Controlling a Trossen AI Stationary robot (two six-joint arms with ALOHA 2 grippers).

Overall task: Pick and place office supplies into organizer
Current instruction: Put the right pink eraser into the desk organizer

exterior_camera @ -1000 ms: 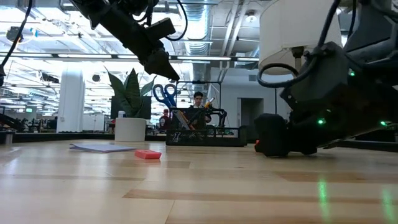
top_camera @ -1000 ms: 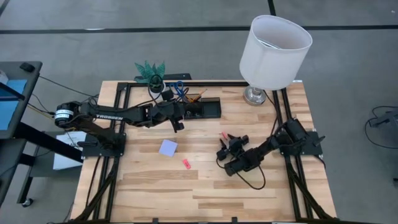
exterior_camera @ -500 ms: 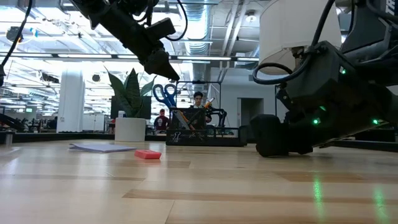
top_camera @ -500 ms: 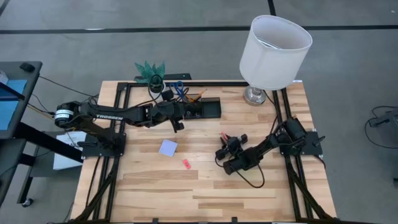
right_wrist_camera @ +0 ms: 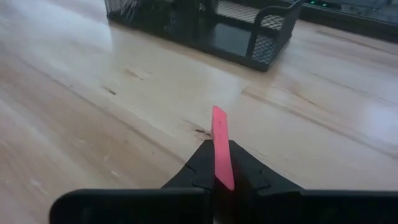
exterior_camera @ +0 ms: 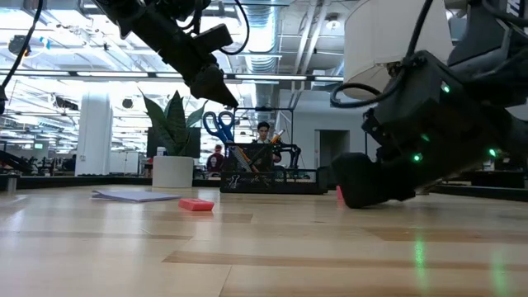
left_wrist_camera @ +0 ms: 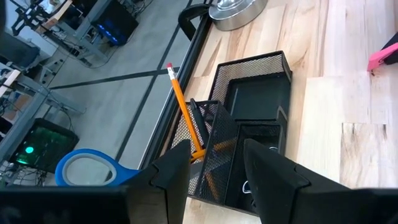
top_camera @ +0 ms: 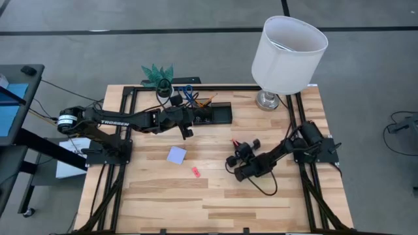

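Note:
My right gripper (right_wrist_camera: 216, 177) is low over the table's middle right, shut on a small pink-red piece (right_wrist_camera: 219, 149), which the high view also shows as a pink-red piece (top_camera: 231, 141). The black mesh organizer (top_camera: 210, 113) stands at the far edge with orange pens (left_wrist_camera: 183, 109) and blue scissors (left_wrist_camera: 81, 171) upright in its cup. My left gripper (left_wrist_camera: 217, 177) hovers open above the organizer, touching nothing. A lavender note pad (top_camera: 176, 155) and a second pink-red piece (top_camera: 195, 172) lie flat on the table. My right gripper pinches the flat pink-red piece by its near end (right_wrist_camera: 222, 177) between the two fingertips. The piece stands on edge and sticks out forward past them. The fingers slant down from the table's right side. Whether the piece is clear of the table, I cannot tell.
A white-shaded lamp (top_camera: 287, 46) stands at the far right corner. Beyond the organizer's left end is a white pot with a green plant (top_camera: 159, 74). Bare wood (top_camera: 215, 202) stretches along the near half of the table.
My right gripper has shut, taking hold of the pink-red piece that lay between its open fingers, and has edged slightly toward the table's left. My left arm has kept still.

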